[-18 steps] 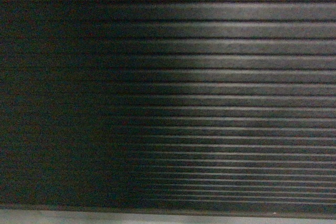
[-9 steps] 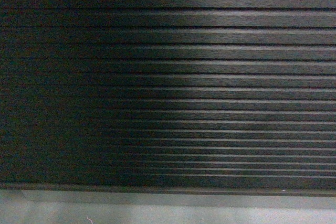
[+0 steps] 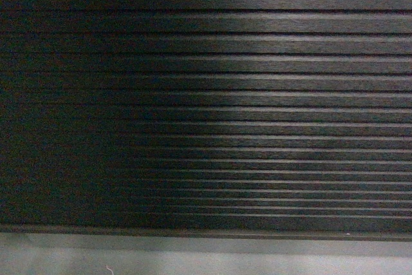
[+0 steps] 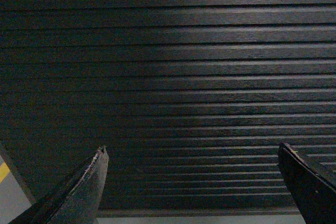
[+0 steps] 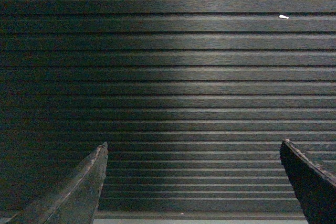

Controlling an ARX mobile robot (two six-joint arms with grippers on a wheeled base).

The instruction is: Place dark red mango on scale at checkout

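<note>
Here, the head view is filled by the dark ribbed front of the checkout point(image 3: 206, 94), its horizontal slats lit more brightly toward the right. A grey plinth point(image 3: 206, 256) runs along the bottom edge. No arm, mango or scale is seen in this view.

In the left wrist view, the left gripper point(image 4: 194, 182) is pointed level at the slatted front, its two dark fingers point(image 4: 79, 192) spread wide apart with nothing held between them. A strip of grey floor with a yellow mark point(image 4: 4, 170) shows at the far left.

In the right wrist view, the right gripper point(image 5: 194, 182) is likewise aimed at the slats, jaws wide apart and empty. A small white speck point(image 5: 283, 17) is seen on a slat at upper right.
</note>
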